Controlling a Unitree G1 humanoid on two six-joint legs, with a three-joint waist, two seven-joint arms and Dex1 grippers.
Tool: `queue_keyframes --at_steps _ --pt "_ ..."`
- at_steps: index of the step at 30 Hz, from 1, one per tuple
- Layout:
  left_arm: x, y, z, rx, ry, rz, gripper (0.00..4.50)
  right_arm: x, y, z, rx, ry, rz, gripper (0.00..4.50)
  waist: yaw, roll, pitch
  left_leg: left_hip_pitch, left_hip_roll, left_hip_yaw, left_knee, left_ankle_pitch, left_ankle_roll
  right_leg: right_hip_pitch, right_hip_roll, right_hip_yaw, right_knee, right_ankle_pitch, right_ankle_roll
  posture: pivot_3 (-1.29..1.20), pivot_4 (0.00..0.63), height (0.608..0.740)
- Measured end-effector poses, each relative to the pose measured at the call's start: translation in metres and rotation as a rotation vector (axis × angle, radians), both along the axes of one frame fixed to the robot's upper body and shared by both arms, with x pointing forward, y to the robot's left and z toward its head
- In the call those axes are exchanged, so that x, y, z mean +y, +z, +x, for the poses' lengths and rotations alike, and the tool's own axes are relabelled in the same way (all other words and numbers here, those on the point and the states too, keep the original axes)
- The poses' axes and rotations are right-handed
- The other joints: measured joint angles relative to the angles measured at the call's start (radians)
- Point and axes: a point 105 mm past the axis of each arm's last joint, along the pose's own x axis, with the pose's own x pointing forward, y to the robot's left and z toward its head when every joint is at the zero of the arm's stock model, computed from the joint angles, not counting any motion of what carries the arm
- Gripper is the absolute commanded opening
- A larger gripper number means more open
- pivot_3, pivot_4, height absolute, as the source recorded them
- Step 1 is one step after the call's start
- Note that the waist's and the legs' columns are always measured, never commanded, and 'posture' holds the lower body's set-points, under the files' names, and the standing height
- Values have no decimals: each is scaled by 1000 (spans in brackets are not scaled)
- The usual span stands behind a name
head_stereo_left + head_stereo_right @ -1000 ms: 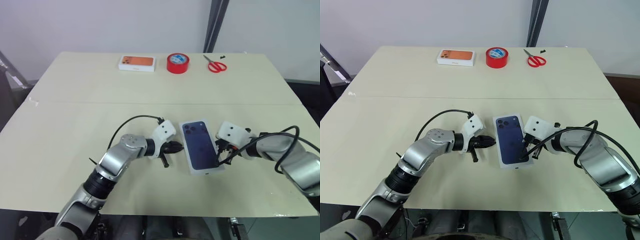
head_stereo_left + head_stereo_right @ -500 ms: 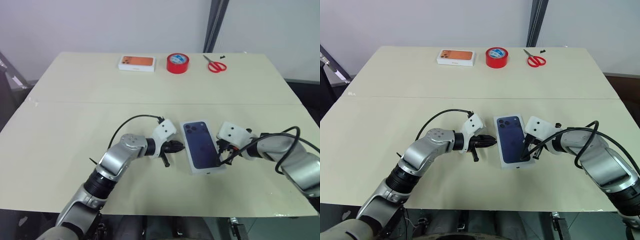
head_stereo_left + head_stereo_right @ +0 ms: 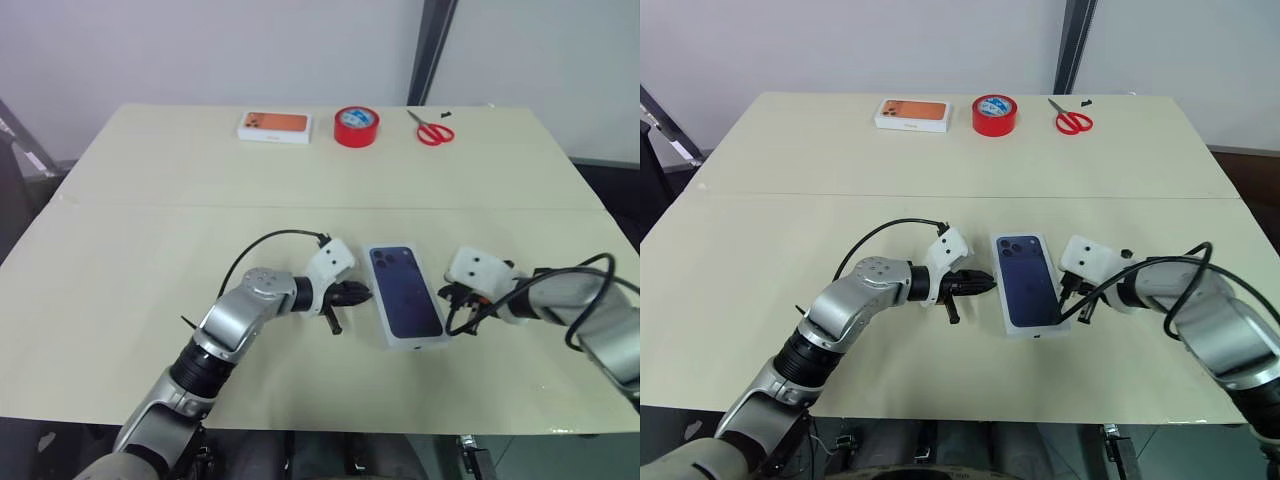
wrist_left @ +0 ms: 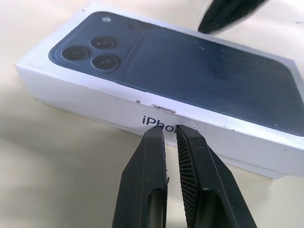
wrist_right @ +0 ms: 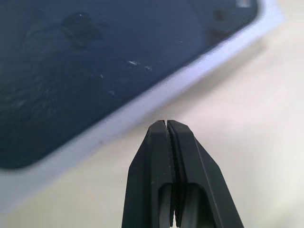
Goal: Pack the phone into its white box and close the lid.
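Lid [image 3: 405,296]: seated on box, task near complete;
Right gripper [image 3: 1074,314]: clenched, empty, withdrawn beside lid;
Left gripper [image 3: 352,295]: clenched, empty, tips at lid side

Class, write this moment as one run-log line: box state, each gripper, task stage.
lid: on, closed | left gripper: shut, at lid's left side | right gripper: shut, beside lid's right edge | stage: box closed

L end effector [image 4: 170,131] nearly shut, tips at lid [image 4: 190,71] side.
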Motion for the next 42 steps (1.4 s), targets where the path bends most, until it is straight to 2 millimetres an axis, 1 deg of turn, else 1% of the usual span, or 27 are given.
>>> queue_keyframes --at_steps 2,6,8,9,11,13,14,15,17,20,26,28,31,32,33,35,37,38,39,40,42 --pt "2 -1 1 -1 1 6 468 -3 7 -2 -9 9 24 60 0 0 0 0 0 0 0 0 0 0 0 0 0 0 0 0 150 733" --pt "8 0 2 8 3 1 468 -3 19 -9 -1 35 101 60 -3 0 0 1 0 0 0 0 0 1 0 0 1 0 0 0 150 733" --pt "12 12 10 28 37 -68 468 3 25 -15 6 61 141 60 -2 0 0 1 1 0 0 0 0 1 1 0 1 0 0 0 150 733" --pt "13 23 16 22 56 -108 468 8 25 -19 19 83 156 60 -1 0 0 1 1 0 1 0 0 1 1 0 1 0 0 0 150 733" --pt "11 45 28 -13 76 -154 468 15 18 -29 58 116 166 60 1 0 0 1 1 -1 3 -1 1 2 1 -1 1 0 0 0 150 733" --pt "6 58 36 -41 84 -169 468 22 8 -36 96 134 168 60 3 0 0 0 1 -1 8 -3 6 3 1 -1 1 -1 1 0 150 733" --pt "2 60 37 -44 81 -175 468 25 3 -38 109 140 173 60 5 0 0 0 0 -1 10 -4 7 4 1 -1 1 -1 2 0 150 733" --pt "-5 57 38 -38 75 -163 468 27 -1 -40 121 140 176 60 6 0 0 -1 0 -1 11 -4 7 4 0 -1 1 -1 2 0 150 733" --pt "-14 45 40 -16 72 -109 468 28 -9 -42 140 132 165 60 9 0 0 -1 -1 0 12 -5 7 5 0 0 1 -1 2 0 150 733" --pt "-24 14 42 17 61 37 468 29 -17 -42 143 123 143 60 12 0 0 0 -1 0 13 -5 8 5 0 0 1 -1 2 0 150 733" --pt "-31 9 45 -15 31 106 468 27 -22 -43 135 113 122 60 18 -1 -1 2 0 -1 13 -5 9 9 0 0 -1 -1 3 0 150 733" --pt "-32 8 45 -13 28 106 468 27 -23 -44 131 119 117 60 19 -2 -2 3 0 -1 12 -6 9 10 0 0 -1 -1 3 0 150 733" --pt "-30 12 51 -11 75 60 468 27 -20 -40 104 116 135 60 17 -2 -2 3 0 0 13 -6 9 10 0 0 -1 -1 3 0 150 733" --pt "-23 16 55 -16 115 19 468 27 -16 -31 64 96 171 60 12 -3 -2 3 0 0 13 -6 9 9 0 1 -1 -1 3 0 150 733" --pt "-12 24 60 -36 158 -32 468 26 -7 -19 -6 67 216 60 3 -3 -1 2 0 0 13 -6 9 6 1 2 1 -1 3 0 150 733" --pt "15 44 69 -105 242 -109 468 17 15 2 -135 10 272 60 -5 -2 -1 1 1 0 12 -5 8 3 1 2 4 -1 3 0 150 733" --pt "42 62 69 -183 302 -159 468 5 32 17 -212 -49 329 60 -6 -1 -1 2 1 0 11 -5 8 4 2 2 4 -1 3 0 150 733" --pt "57 67 65 -213 329 -174 468 0 38 24 -235 -77 377 60 -8 -1 -1 2 1 0 11 -5 8 4 2 2 4 -1 3 0 150 733" --pt "74 67 59 -229 360 -180 468 -9 43 29 -251 -110 418 60 -6 -1 -2 2 1 1 11 -5 8 4 1 2 4 -1 3 0 150 733" --pt "98 65 52 -234 401 -176 468 -16 47 35 -255 -139 471 60 -10 0 -2 2 1 1 11 -5 7 3 1 3 4 -1 3 0 150 733" --pt "150 52 39 -217 521 -119 468 -38 50 41 -259 -211 533 60 -8 0 -1 2 2 1 10 -5 7 4 1 2 4 -1 3 0 150 733"
